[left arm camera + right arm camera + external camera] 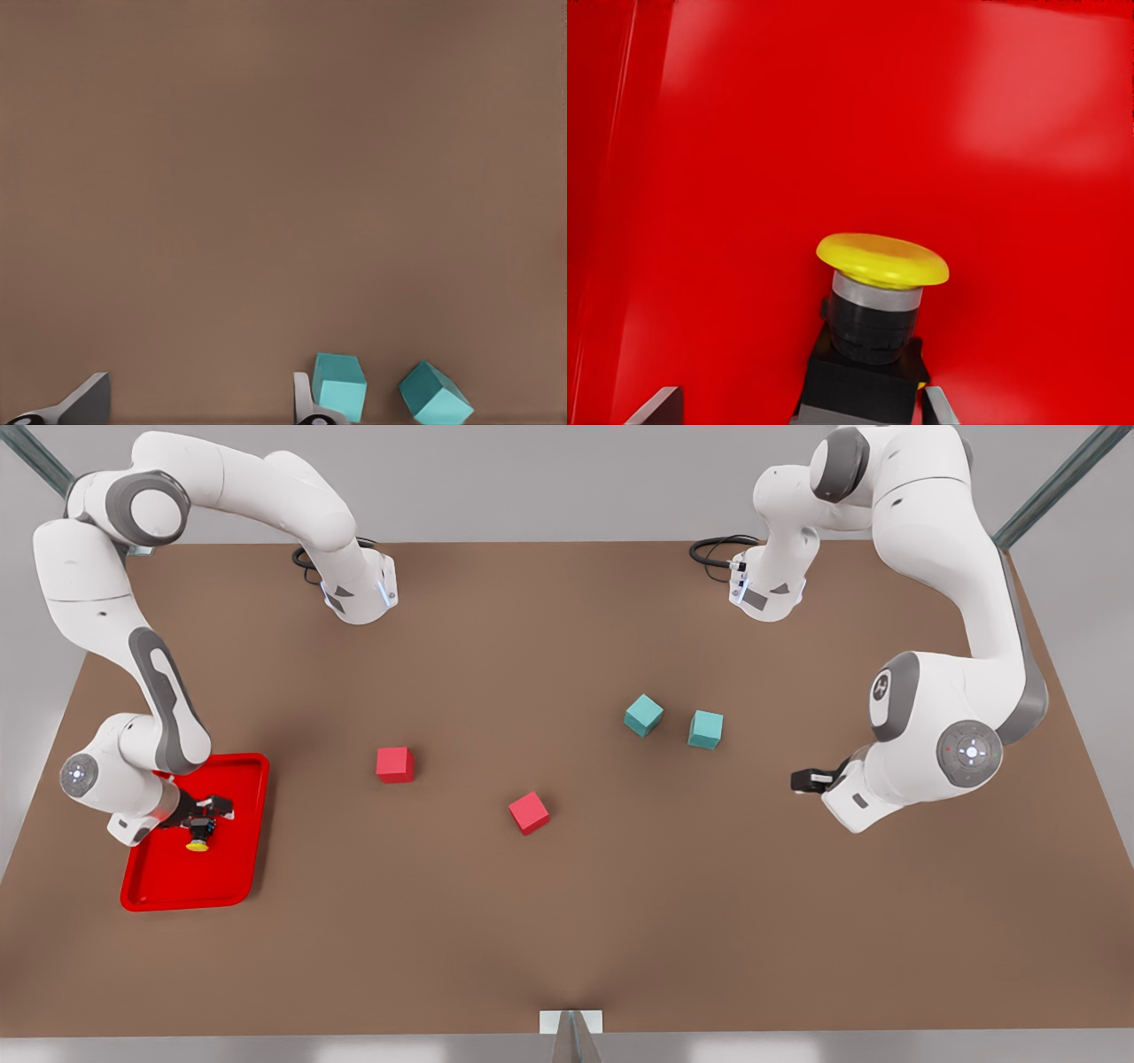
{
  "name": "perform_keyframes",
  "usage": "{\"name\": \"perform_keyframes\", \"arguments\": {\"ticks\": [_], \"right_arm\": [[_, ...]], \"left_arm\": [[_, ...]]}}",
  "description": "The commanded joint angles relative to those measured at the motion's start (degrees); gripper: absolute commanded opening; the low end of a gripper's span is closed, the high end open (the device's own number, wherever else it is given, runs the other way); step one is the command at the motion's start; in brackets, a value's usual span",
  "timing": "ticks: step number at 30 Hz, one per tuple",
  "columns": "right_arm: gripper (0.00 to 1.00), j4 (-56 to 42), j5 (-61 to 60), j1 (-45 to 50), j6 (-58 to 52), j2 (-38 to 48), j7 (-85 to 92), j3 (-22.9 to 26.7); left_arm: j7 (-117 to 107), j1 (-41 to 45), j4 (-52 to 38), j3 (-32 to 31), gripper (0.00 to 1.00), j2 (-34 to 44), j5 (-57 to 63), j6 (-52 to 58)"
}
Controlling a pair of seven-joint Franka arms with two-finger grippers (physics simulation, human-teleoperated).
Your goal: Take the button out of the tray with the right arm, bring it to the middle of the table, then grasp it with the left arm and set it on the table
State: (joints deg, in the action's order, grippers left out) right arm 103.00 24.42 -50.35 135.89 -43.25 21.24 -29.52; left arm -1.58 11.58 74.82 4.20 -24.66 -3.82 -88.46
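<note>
1. Brown table carries four loose cubes: two red cubes left of centre in the front view, two teal cubes right of centre. All four lie well apart from the tray; none sits between tray and table middle except the red pair, which flank that stretch.
2. Tray sits near the table's edge at the front view's left, partly covered by the right arm's wrist.
3. Button is over the tray, inside its rim. Right wrist view: yellow cap and black body of the button against the red tray floor; whether it touches the floor or is lifted cannot be told.
4. Right gripper is over the tray; its fingers are open, one close to the button's black base, the other well apart from it, not clamped on it. Finger tips are cut off at the frame edge.
5. Left arm waits at the front view's right, elbow bent, wrist low over bare table.
6. Left gripper points toward the table middle, fingers spread apart with nothing between; teal cubes lie just beyond it.
</note>
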Motion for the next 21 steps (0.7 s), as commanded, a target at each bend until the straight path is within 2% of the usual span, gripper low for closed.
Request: {"name": "perform_keyframes", "arguments": {"ticks": [1,7,9,10,12,13,21], "right_arm": [[1.00,-0.16,-0.07,0.08,0.52,-0.17,-5.16,-0.01],[0.99,-0.08,0.10,-0.53,0.52,-0.61,-5.07,-0.01],[0.62,-0.08,0.19,-0.62,0.52,-0.61,-4.98,-0.01],[0.52,-0.08,0.19,-0.62,0.52,-0.52,-4.98,-0.01],[0.47,0.01,0.19,-0.62,0.52,-0.52,-4.98,-0.01],[0.40,0.01,0.19,-0.62,0.52,-0.61,-4.98,-0.01],[0.36,-0.08,0.19,-0.45,0.43,0.01,-4.89,-0.10]], "left_arm": [[-0.09,-0.07,-0.03,-0.07,1.00,0.13,0.04,0.22],[-0.09,0.02,-0.03,-0.07,1.00,-0.04,0.04,0.13],[-0.09,0.02,-0.03,-0.07,1.00,-0.04,0.04,0.13],[-0.09,0.02,-0.03,-0.07,1.00,0.05,0.04,0.13],[-0.09,0.02,-0.03,-0.07,1.00,0.05,0.04,0.22],[-0.10,0.02,-0.03,-0.07,1.00,0.05,0.04,0.22],[-0.09,0.02,-0.03,-0.07,1.00,0.13,0.04,0.31]]}}
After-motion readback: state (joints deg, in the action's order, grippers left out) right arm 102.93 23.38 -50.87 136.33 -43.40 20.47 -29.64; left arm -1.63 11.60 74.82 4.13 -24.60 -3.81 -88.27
